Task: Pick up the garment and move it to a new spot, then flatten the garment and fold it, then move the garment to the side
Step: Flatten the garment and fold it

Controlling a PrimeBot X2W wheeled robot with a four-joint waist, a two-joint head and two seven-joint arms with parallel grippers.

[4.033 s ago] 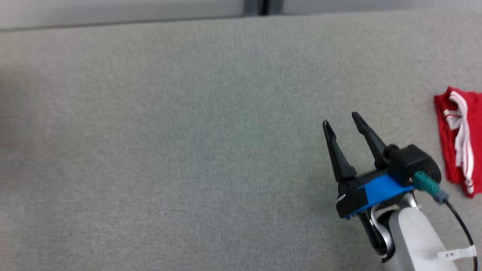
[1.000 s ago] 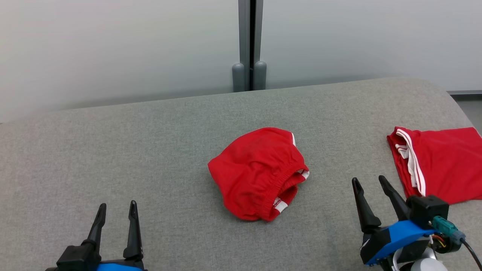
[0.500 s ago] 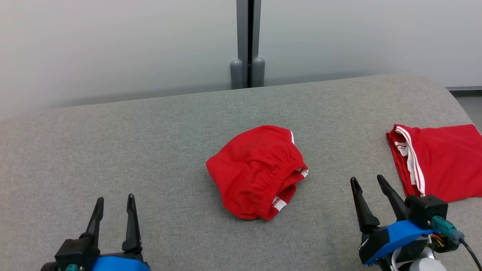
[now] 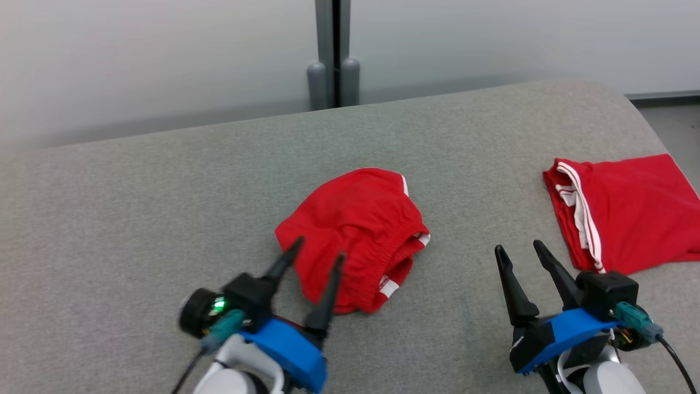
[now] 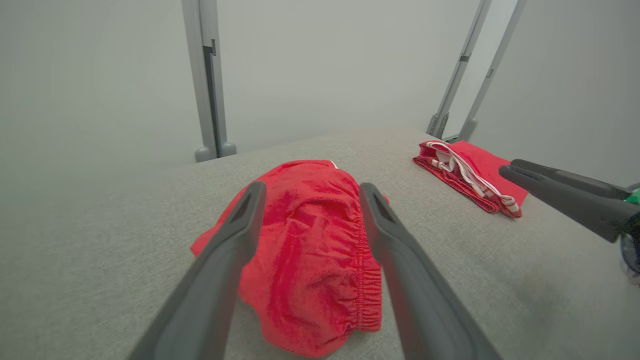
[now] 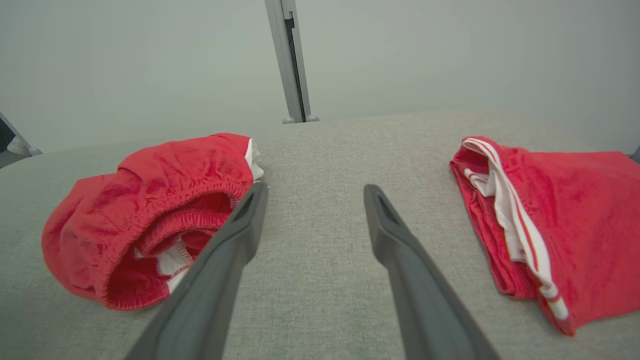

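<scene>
The grey pad (image 4: 136, 208) runs out from the post (image 4: 328, 49). In front of the post lies the garment (image 4: 350, 219), bunched up. It looks soft, light and floppy, I'd guess, and best pinched at the elastic waistband. Farther from the post, jaws spread, are the left gripper (image 4: 320, 247) and, off to the right, the right gripper (image 4: 518, 246).

Head cam looks down; wrist cams low, all share garment (image 4: 350, 219).

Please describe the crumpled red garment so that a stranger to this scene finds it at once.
On the grey fabric surface, near its middle and just ahead of the left gripper, lies the crumpled red garment. Unlike the folded red garment flat at the right edge, it is bunched into a rounded heap with its elastic waistband gaping.
</scene>
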